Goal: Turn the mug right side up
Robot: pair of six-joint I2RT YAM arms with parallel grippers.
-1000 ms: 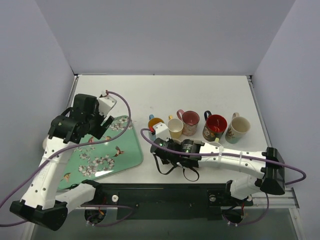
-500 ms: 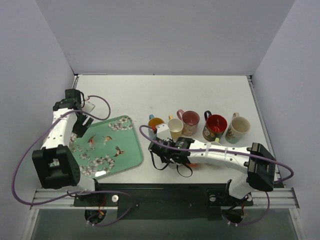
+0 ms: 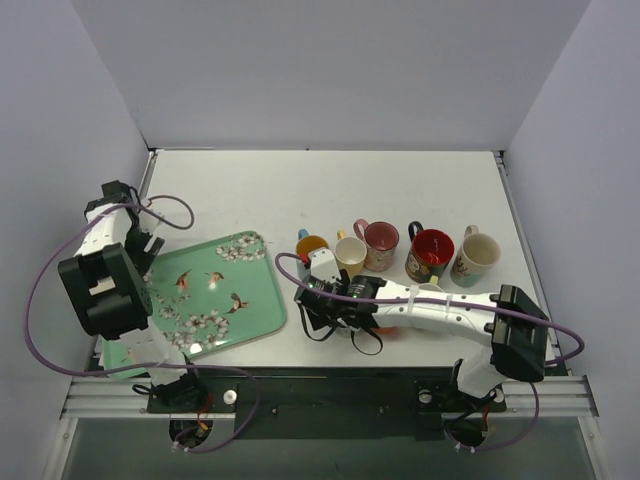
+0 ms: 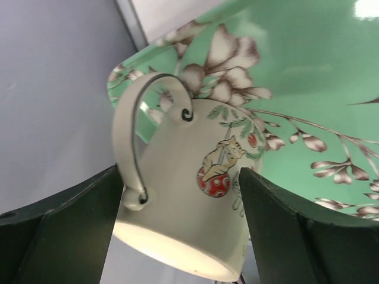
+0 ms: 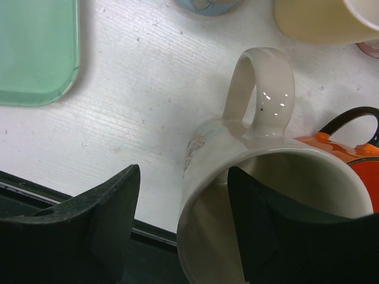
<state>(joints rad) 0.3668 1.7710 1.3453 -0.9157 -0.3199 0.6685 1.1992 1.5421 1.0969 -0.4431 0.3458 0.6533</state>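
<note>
**Left gripper holds an inverted mug at the desk's left edge**

The left arm is folded back along the left edge of the desk. Its left gripper [image 4: 177, 171] pinches a cat-print mug [image 4: 177, 207], one finger against the handle side and the other against the opposite wall. The mug is cream, with a small cat on a red ball. It is tilted, its closed base towards the wrist camera and its mouth towards the green tray [image 3: 262, 310]. The flowered tray lies in the front-left part of the desk, and the mug is over its left rim. The wrist view does not show whether the mouth touches the tray.

The right arm reaches across the front edge towards the middle of the desk. The right gripper [image 5: 183, 177] is spread wide over a printed cream mug [image 5: 260, 77] that stands mouth up on the bare desk. One finger is down inside the mouth. The other is outside the wall, with a gap of desk showing between them. An orange mug [image 5: 349, 157] with a black handle stands just beside it.

Behind them, near the desk's middle, stand a blue-and-yellow mug [image 3: 312, 243], a pale mug [image 3: 350, 256], a pink mug [image 3: 381, 243], a red mug [image 3: 432, 252] and a white mug [image 3: 478, 255], all mouth up.
</note>
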